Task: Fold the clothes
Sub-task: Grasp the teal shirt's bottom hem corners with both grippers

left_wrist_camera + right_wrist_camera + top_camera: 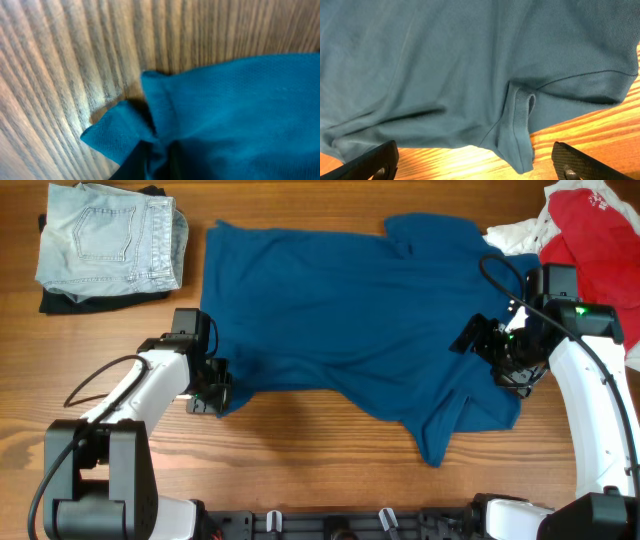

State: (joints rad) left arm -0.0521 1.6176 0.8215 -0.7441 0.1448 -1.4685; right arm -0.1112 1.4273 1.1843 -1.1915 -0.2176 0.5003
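Half buried in cloth, our left pincer (157, 162) is clamped on a corner of the shirt (240, 100); we see the right pincer (477, 165) spread apart, both fingertips cropped

Looked like a robot lab rig, not a home. Left arm (130, 395) and right arm (590, 390) sat based at the near edge of a plain wooden bench (300, 460), with exposed black cable (100, 367) looping off them. Laundry lay on it: blue shirt (340, 310) spread out, folded jeans (110, 245) in one far corner, red and white garments (590, 230) heaped in the other.
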